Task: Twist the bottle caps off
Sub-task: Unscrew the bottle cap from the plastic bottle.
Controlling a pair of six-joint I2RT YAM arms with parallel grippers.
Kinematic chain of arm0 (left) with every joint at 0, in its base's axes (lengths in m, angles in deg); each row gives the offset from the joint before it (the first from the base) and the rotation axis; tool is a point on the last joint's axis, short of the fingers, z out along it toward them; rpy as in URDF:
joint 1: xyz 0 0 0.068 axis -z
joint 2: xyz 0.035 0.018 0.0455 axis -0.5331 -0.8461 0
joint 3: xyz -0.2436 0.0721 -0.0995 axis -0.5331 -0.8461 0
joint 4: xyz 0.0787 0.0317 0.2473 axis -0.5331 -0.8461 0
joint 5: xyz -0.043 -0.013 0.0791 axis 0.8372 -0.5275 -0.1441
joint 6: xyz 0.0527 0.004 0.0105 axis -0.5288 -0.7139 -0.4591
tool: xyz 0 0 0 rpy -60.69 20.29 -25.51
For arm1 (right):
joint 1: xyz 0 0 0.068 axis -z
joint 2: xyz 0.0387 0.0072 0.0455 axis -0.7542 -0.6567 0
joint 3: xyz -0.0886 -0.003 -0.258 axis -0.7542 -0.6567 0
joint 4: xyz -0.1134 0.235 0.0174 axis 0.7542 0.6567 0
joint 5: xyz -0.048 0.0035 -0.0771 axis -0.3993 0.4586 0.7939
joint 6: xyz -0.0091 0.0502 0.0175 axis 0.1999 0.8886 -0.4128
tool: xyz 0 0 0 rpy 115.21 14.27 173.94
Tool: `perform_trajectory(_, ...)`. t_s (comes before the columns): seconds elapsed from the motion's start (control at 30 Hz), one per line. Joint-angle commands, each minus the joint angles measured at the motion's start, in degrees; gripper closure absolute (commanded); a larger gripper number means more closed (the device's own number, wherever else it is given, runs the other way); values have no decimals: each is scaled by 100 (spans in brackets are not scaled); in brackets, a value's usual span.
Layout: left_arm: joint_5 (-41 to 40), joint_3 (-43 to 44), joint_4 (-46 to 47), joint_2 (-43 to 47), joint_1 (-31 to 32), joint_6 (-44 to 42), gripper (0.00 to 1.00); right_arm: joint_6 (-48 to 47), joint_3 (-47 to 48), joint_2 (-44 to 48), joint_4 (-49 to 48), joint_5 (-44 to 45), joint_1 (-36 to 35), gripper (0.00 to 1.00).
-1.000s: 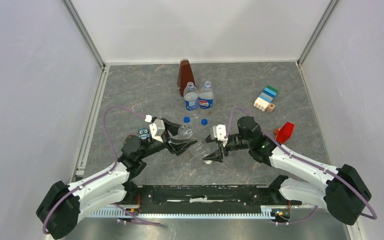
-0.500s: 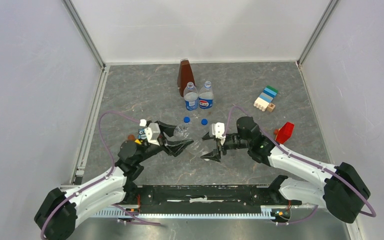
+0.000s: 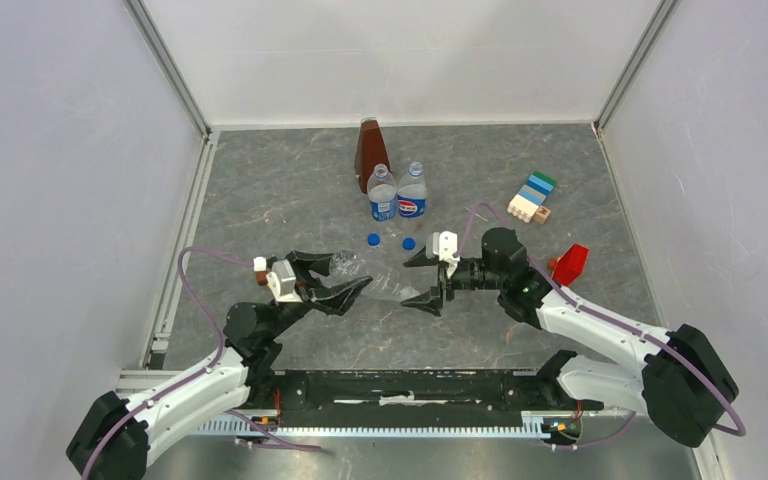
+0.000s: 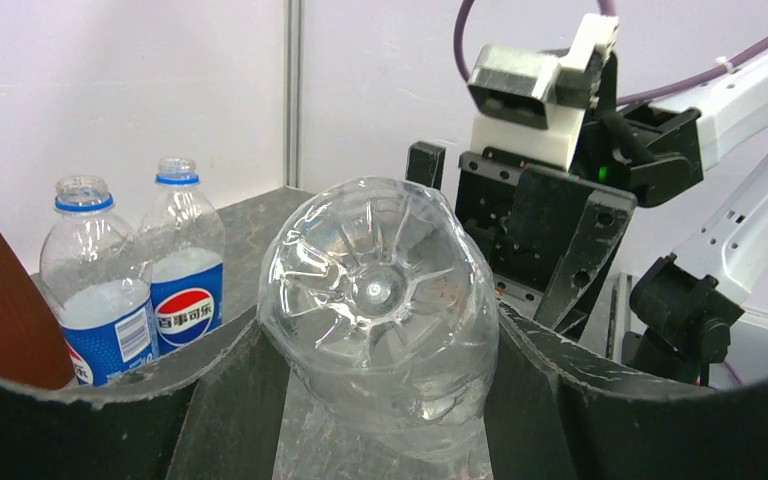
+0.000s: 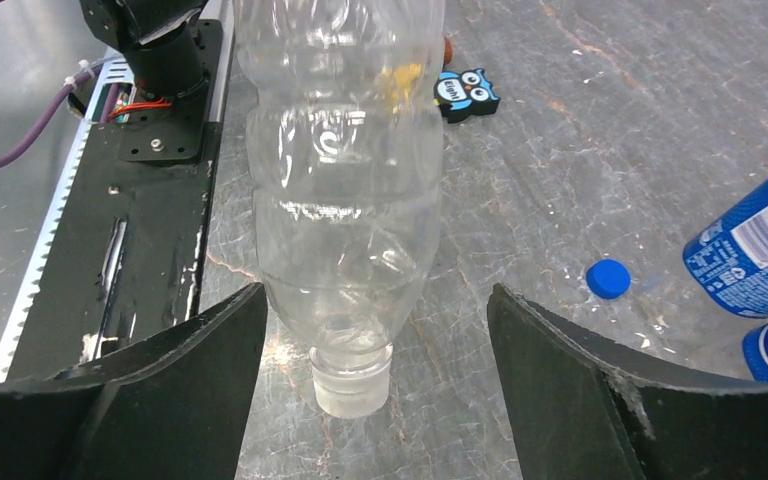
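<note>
A small clear unlabelled bottle (image 3: 388, 285) lies on its side between the two grippers. Its whitish cap (image 5: 352, 387) is on the neck, pointing at the right wrist. My left gripper (image 3: 352, 270) is shut on the bottle's base end (image 4: 380, 300), one finger pressed to each side. My right gripper (image 3: 415, 282) is open, its jaws wide on either side of the cap without touching it. Two labelled bottles (image 3: 383, 197) (image 3: 412, 193) stand uncapped further back. Two blue caps (image 3: 373, 239) (image 3: 409, 243) lie on the table in front of them.
A brown pyramid-shaped object (image 3: 369, 150) stands behind the labelled bottles. Toy blocks (image 3: 530, 197) and a red object (image 3: 569, 264) lie to the right. An owl sticker (image 5: 463, 92) lies beyond the clear bottle. The arms' black base rail (image 3: 400, 385) runs along the near edge.
My left arm has pulled back to the left, taking the bottle's base with it. My right gripper has opened wider and shifted slightly back.
</note>
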Motion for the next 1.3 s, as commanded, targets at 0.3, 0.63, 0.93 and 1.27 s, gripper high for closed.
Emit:
perform_trajectory(0.3, -118, -74, 791, 49, -2, -5, 98, -376, 55, -268, 43, -648, 24, 34)
perform_trajectory(0.63, -130, -82, 646, 161, 0, -120, 97, -416, 270, -495, 289, -559, 24, 71)
perform_trajectory(0.93, -634, 350, -1609, 665, 2, -786, 0, -889, 392, -85, 1567, 777, 19, 88)
perform_trajectory(1.27, -1285, 1283, -4643, 1417, 4, -1646, 0, -1408, 354, -78, 2876, 2542, -38, 91)
